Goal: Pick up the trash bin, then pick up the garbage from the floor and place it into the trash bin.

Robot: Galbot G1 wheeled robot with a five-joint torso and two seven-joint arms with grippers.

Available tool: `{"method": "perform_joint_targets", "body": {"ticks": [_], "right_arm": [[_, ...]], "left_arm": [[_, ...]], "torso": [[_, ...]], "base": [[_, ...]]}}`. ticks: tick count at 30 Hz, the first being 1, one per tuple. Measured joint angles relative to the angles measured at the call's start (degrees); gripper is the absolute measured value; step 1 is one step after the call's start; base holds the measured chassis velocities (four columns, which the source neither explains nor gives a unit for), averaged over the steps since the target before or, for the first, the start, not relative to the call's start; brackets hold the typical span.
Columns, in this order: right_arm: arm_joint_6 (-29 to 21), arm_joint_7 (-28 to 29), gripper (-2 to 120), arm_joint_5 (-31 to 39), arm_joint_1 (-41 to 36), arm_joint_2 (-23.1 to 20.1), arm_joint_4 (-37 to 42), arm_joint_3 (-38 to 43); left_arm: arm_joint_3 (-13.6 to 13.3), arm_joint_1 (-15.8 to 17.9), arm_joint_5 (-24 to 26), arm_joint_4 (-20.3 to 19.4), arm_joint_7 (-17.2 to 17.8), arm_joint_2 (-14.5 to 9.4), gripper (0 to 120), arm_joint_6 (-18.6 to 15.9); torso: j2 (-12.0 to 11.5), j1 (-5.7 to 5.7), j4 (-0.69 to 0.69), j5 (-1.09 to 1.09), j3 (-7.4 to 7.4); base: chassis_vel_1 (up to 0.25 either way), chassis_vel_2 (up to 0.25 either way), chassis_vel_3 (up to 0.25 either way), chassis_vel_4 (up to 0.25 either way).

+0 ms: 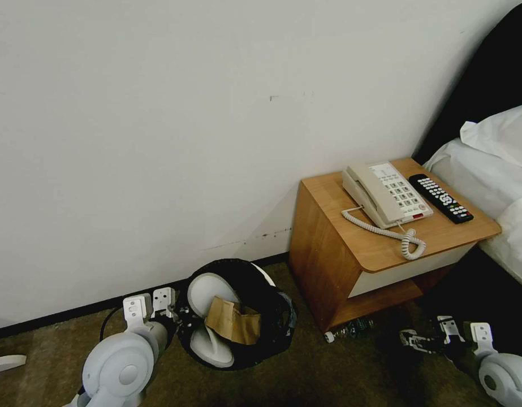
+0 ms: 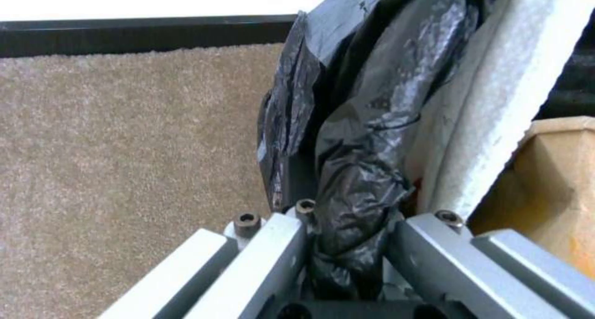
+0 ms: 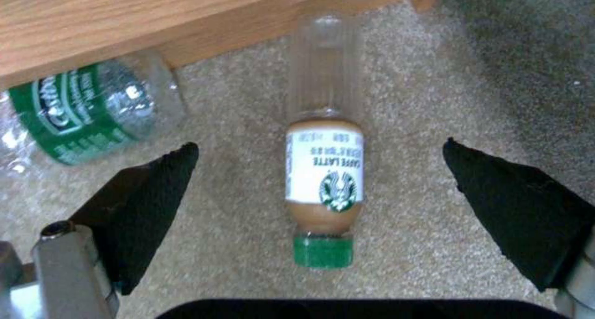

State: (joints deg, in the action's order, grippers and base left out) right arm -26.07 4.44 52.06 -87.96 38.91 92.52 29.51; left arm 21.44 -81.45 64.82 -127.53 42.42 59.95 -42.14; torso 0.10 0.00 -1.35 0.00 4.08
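The trash bin point(image 1: 275, 294), white with a black bag point(image 2: 366, 137), sits on the carpet by the wall. It holds white slippers point(image 1: 207, 291) and a brown cardboard piece point(image 1: 235, 322). My left gripper point(image 1: 173, 316) is shut on the bin's bagged rim point(image 2: 353, 216). Low beside the nightstand, my right gripper point(image 1: 429, 337) hangs open over a coffee bottle point(image 3: 323, 170) with a green cap, which lies on the carpet between the fingers point(image 3: 148, 202), untouched. A clear bottle with a green label point(image 3: 87, 114) lies half under the nightstand point(image 1: 351, 329).
The wooden nightstand point(image 1: 328, 249) stands right of the bin and carries a phone point(image 1: 385, 195) and a remote point(image 1: 440, 198). A bed point(image 1: 492, 169) fills the far right. Another white slipper point(image 1: 5, 363) lies on the floor at the left edge.
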Motion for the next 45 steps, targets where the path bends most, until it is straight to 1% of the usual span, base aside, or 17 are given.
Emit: {"method": "perform_joint_targets", "body": {"ticks": [3,16,37,41,45], "right_arm": [[0.1,0.4,100,0.8,2.2,0.3,-1.5,-1.2],[-0.3,0.9,100,1.1,5.1,-0.3,-0.7,-6.2],[-0.2,0.8,100,1.2,7.1,-1.5,0.5,-9.3],[-0.2,0.8,100,1.5,9.1,-1.2,0.4,-11.8],[-0.2,0.9,100,1.5,9.8,-0.7,-0.2,-12.7]], "left_arm": [[0.2,0.0,0.1,0.1,0.0,-0.1,0,0.0],[0.5,0.0,0.1,0.4,-0.1,0.1,0,0.0],[0.6,-0.1,-0.5,0.7,-0.1,1.3,0,0.0],[1.2,-0.6,-0.6,0.7,-0.1,1.4,0,0.0],[1.6,-0.9,-0.6,0.6,-0.1,1.4,0,0.0]], "torso": [[0.0,0.00,0.00,0.00,0.00],[0.0,0.00,0.00,0.00,0.00],[0.0,0.00,0.00,-0.01,0.00],[0.0,0.00,0.01,-0.01,0.00],[0.0,0.00,0.00,0.00,0.00]], "base": [[0.000,0.000,0.000,0.000],[0.000,0.000,0.000,0.000],[0.000,0.000,0.000,0.000],[0.000,0.000,0.000,0.000],[0.000,0.000,0.000,0.000]]}}
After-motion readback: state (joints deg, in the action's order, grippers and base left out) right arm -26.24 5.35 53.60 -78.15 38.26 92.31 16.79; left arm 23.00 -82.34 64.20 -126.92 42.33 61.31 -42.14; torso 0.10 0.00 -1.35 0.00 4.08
